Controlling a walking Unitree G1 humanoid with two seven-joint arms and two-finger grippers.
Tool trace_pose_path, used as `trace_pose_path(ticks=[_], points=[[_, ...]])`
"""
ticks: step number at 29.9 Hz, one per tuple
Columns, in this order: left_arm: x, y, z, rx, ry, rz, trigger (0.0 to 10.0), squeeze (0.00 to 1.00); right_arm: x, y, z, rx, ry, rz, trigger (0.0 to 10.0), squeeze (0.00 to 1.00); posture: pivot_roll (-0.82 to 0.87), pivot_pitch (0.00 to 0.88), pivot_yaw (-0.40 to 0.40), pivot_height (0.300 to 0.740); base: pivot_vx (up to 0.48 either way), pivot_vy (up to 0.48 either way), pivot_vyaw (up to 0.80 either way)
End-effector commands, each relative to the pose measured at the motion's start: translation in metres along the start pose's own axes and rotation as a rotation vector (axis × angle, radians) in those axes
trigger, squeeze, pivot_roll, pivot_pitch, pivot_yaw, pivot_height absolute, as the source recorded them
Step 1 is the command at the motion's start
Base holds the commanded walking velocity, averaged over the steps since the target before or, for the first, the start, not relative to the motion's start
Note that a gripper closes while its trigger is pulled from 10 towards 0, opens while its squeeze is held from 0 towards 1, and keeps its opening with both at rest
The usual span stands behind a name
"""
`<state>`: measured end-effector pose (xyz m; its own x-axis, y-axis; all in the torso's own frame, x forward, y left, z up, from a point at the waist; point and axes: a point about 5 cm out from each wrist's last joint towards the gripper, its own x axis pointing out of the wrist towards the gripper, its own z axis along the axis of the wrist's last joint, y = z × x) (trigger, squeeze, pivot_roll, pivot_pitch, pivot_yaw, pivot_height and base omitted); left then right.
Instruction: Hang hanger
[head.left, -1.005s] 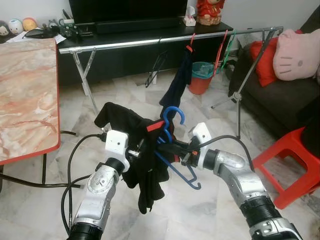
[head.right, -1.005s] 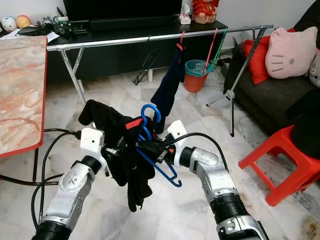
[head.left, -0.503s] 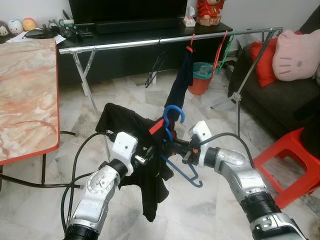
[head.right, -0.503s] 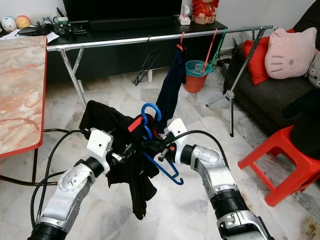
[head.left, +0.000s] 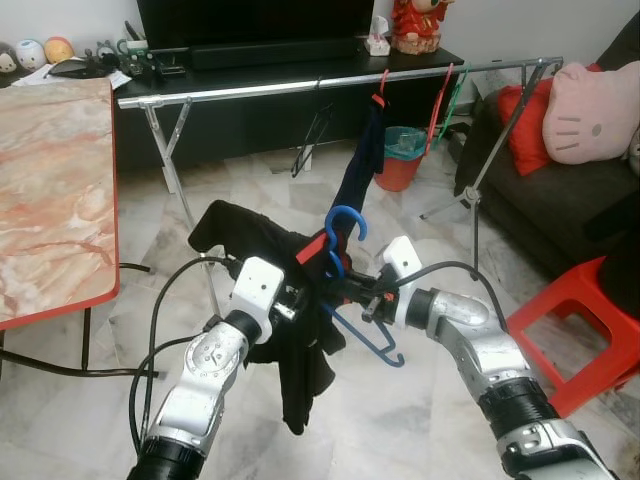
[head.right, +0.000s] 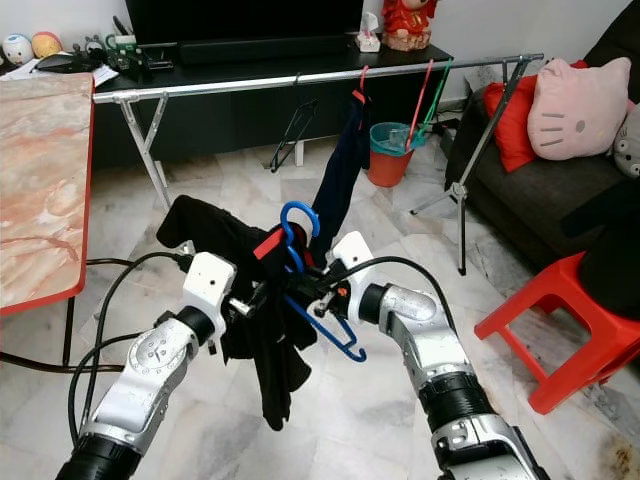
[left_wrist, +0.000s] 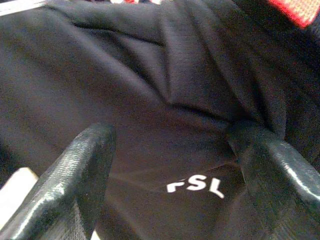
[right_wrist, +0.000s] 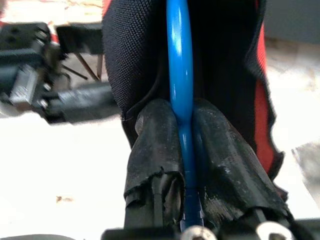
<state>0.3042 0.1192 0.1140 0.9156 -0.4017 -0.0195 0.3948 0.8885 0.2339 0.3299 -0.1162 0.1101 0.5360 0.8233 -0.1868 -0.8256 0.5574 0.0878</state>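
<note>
hanger (head.left: 345, 262), blue plastic, sits between my two arms over the marble floor (head.left: 250, 180), its hook curling upward and its lower bar sloping down to the right. a black garment (head.left: 270, 290) with a red collar strip is draped on it and hangs down in a long fold toward the floor.

my right gripper (right_wrist: 181, 130) is pinching the hanger's blue stem just below the hook, both taped fingers (right_wrist: 152, 135) pressed against it from either side. my left gripper (left_wrist: 170, 170) has its fingers (left_wrist: 82, 165) spread apart with the black cloth bunched between them; white lettering shows on the fabric, and i cannot tell whether the pads actually touch it.

farther off, a silver drying rack (head.left: 300, 85) runs left to right across the room in front of a black tv console (head.left: 280, 60). a dark garment (head.left: 362, 160) already hangs from the rail on a red hanger (head.left: 383, 85), with red and green empty hangers (head.left: 445, 95) just to its right. a marble-patterned table (head.left: 50, 190) with a red edge stands on the left, a red stool (head.left: 590, 320) on the near right, and a dark sofa (head.left: 560, 200) holds a pink cushion (head.left: 595, 110).
</note>
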Motion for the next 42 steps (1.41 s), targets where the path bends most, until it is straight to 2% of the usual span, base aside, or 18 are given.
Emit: trace_pose_path(ticks=[1,7,10,16,22,28,37,38,42], points=[[-0.001,0.001,-0.003,0.006,0.019,-0.003,10.0,0.0,0.0,-0.007,0.014,-0.039,-0.041,-0.028,10.0,0.0,0.03,0.0,-0.091,0.74,0.0,0.0,0.0],[-0.001,0.007,-0.001,0.017,0.013,0.002,10.0,0.0,-0.003,-0.017,0.015,-0.047,-0.037,-0.105,10.0,0.0,0.03,0.0,-0.092,0.74,0.0,0.0,0.0],[-0.003,0.007,0.0,0.0,-0.003,-0.03,10.0,0.0,-0.005,-0.024,0.016,-0.047,-0.036,-0.165,10.0,0.0,0.03,0.0,-0.092,0.74,0.0,0.0,0.0],[-0.009,-0.007,0.007,-0.053,-0.049,-0.205,10.0,0.0,-0.003,-0.029,0.017,-0.041,-0.031,-0.205,10.0,0.0,0.03,0.0,-0.092,0.74,0.0,0.0,0.0],[-0.006,-0.018,0.005,-0.069,-0.028,-0.255,10.0,0.0,0.003,-0.023,0.017,-0.04,-0.037,-0.163,10.0,0.0,0.03,0.0,-0.091,0.74,0.0,0.0,0.0],[-0.002,-0.023,0.007,-0.054,-0.032,-0.249,10.0,0.0,0.005,-0.018,0.017,-0.047,-0.043,-0.117,10.0,0.0,0.03,0.0,-0.091,0.74,0.0,0.0,0.0],[0.011,-0.022,0.014,-0.032,-0.056,-0.098,10.0,0.0,0.008,-0.01,0.02,-0.057,-0.06,-0.058,10.0,0.0,0.03,0.0,-0.091,0.74,0.0,0.0,0.0],[0.012,-0.022,0.015,-0.048,-0.055,-0.096,10.0,1.0,0.008,-0.01,0.02,-0.058,-0.061,-0.056,10.0,0.0,0.03,0.0,-0.091,0.74,0.0,0.0,0.0],[0.014,-0.022,0.014,-0.051,-0.049,-0.083,10.0,1.0,0.008,-0.01,0.021,-0.06,-0.064,-0.049,10.0,0.0,0.03,0.0,-0.091,0.74,0.0,0.0,0.0]])
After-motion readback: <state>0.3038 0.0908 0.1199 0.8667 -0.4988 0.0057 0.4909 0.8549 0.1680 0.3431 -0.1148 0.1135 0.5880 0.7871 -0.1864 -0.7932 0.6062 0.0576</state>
